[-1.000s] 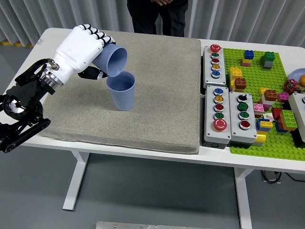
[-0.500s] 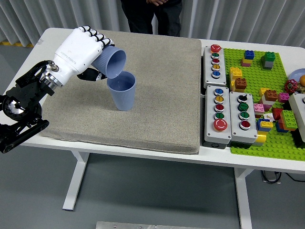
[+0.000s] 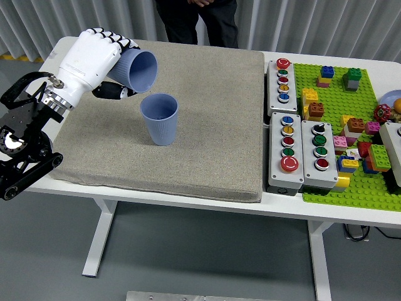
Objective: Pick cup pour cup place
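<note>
My left hand (image 3: 100,59), white with black fingertips, is shut on a blue cup (image 3: 138,70). The cup is tipped on its side, mouth facing right and down. It hangs above and to the left of a second blue cup (image 3: 160,118), clear of its rim. That second cup stands upright on the grey mat (image 3: 207,144). I cannot see anything inside either cup. My right hand is out of view.
Grey button boxes (image 3: 282,80) (image 3: 304,155) lie right of the mat. A green baseplate (image 3: 357,125) with several coloured bricks fills the right side. A person (image 3: 197,19) in dark clothes stands at the far edge.
My left hand has lifted the held cup up and to the left, away from the standing cup's rim. The standing cup has not moved.
</note>
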`<state>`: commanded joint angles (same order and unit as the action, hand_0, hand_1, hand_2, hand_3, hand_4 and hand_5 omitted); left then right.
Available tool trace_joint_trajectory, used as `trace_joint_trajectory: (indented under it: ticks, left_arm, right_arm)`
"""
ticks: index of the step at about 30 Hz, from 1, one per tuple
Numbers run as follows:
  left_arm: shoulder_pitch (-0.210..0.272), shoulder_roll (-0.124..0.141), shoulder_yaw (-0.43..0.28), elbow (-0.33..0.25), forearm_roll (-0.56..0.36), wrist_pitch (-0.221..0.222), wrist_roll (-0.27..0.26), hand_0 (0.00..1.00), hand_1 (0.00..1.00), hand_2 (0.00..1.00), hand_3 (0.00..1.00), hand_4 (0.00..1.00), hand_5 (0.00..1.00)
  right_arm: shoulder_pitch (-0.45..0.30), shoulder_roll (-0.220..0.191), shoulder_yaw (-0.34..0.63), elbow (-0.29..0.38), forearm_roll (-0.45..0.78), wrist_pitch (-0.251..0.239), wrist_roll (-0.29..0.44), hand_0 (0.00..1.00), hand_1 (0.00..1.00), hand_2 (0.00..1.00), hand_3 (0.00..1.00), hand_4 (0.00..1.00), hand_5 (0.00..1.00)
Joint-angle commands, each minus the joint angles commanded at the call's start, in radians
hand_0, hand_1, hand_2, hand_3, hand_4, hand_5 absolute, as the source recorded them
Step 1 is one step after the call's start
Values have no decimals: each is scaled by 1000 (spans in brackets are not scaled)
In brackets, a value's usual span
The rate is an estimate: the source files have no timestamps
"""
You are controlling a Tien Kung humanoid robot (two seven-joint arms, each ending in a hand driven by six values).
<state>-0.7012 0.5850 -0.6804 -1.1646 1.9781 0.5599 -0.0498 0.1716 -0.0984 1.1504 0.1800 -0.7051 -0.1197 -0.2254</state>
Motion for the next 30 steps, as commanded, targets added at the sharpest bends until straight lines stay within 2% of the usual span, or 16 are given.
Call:
trace_joint_trajectory:
  ticks: [4, 7, 9, 13, 14, 20, 26, 29, 30]
  left_arm:
    - [54, -17, -78, -12, -169, -59, -71, 505, 495, 512, 528, 822, 193]
    - [78, -28, -120, -16, -299, -90, -87, 505, 495, 512, 528, 822, 193]
    - [117, -59, -189, -11, -377, -140, -91, 506, 493, 512, 528, 826, 196]
    - [167, -121, -308, 20, -552, -192, -96, 506, 493, 512, 528, 826, 196]
    - [180, -138, -333, 33, -591, -192, -104, 506, 493, 512, 528, 826, 196]
    - [238, -194, -414, 86, -845, -166, -143, 509, 494, 516, 527, 829, 197]
    - [279, -246, -459, 141, -1087, -154, -179, 516, 496, 518, 530, 829, 200]
    - [288, -266, -468, 163, -1107, -147, -198, 524, 502, 524, 540, 829, 216]
    - [290, -278, -467, 179, -1094, -131, -218, 524, 502, 524, 540, 829, 216]
  right_arm:
    - [-5, 1, 6, 0, -12, 1, -3, 723, 690, 739, 704, 332, 288]
    - [-7, 1, 8, 0, -15, 2, -4, 723, 690, 739, 704, 332, 288]
    - [-9, 1, 11, 0, -23, 3, -5, 723, 691, 740, 705, 331, 288]
    - [-10, 2, 14, 0, -28, 3, -7, 723, 691, 740, 705, 331, 288]
    - [-10, 2, 15, 0, -31, 4, -8, 723, 691, 740, 705, 331, 288]
    - [-13, 4, 17, 0, -39, 4, -10, 723, 691, 740, 705, 331, 289]
    - [-12, 4, 17, 0, -40, 5, -10, 723, 691, 740, 705, 329, 290]
    - [-11, 4, 17, 0, -39, 4, -10, 723, 691, 740, 705, 328, 290]
    - [-9, 5, 17, 0, -40, 4, -11, 723, 691, 740, 705, 328, 290]
